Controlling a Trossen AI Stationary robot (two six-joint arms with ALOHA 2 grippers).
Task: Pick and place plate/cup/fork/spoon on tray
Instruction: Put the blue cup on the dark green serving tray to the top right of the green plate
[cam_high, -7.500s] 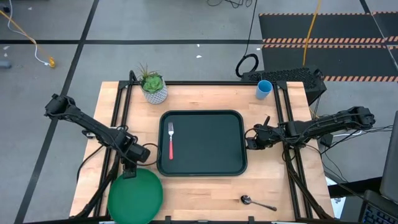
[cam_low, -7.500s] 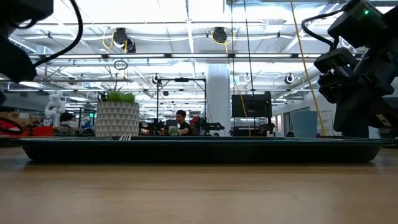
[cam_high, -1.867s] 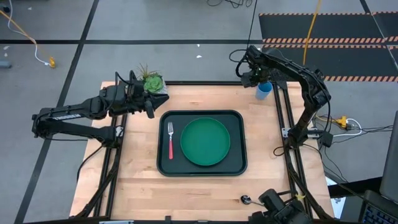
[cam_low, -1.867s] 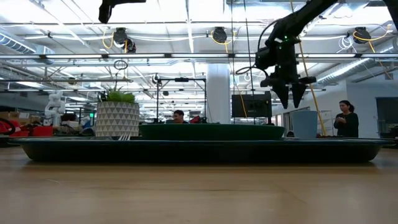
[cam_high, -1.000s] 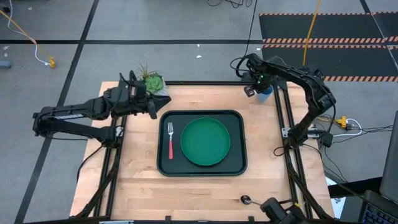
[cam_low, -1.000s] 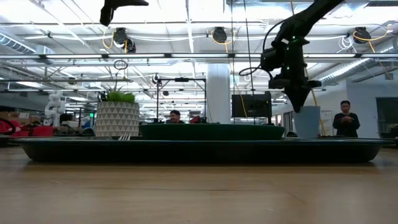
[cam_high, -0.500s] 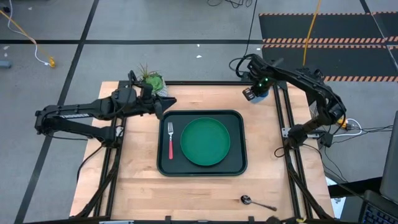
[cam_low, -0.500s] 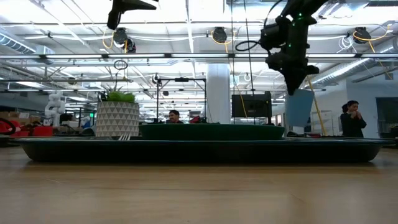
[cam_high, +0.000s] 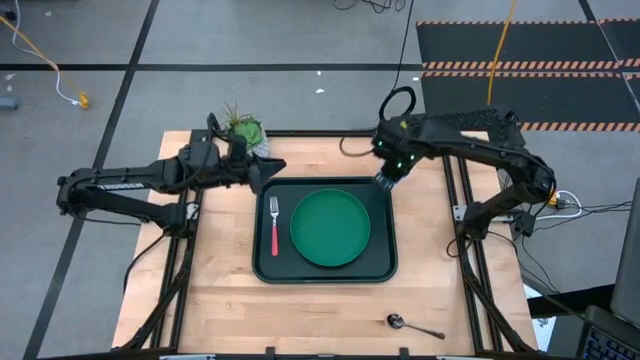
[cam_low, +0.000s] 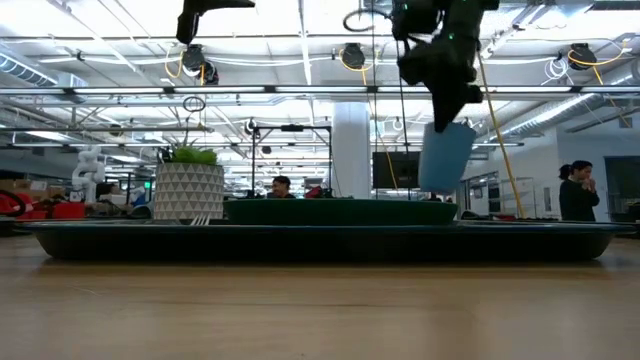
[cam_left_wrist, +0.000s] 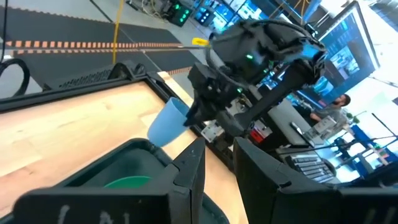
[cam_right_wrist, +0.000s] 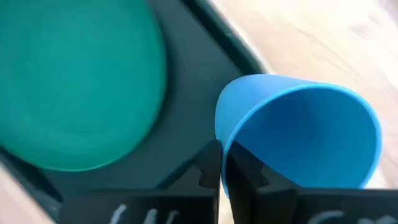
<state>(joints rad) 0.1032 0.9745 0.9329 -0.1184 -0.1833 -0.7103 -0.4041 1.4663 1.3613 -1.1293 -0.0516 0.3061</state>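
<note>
Cup hangs pinched by its rim in our right gripper, above the tray's one-o'clock corner. Our left gripper is partly open at eleven o'clock.

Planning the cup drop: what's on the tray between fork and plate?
Only bare tray floor separates the fork from the plate, seen in the high view.

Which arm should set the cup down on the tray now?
The right: its tool already grips the cup by the rim, held above the tray's far right corner. The left tool holds nothing.
</note>
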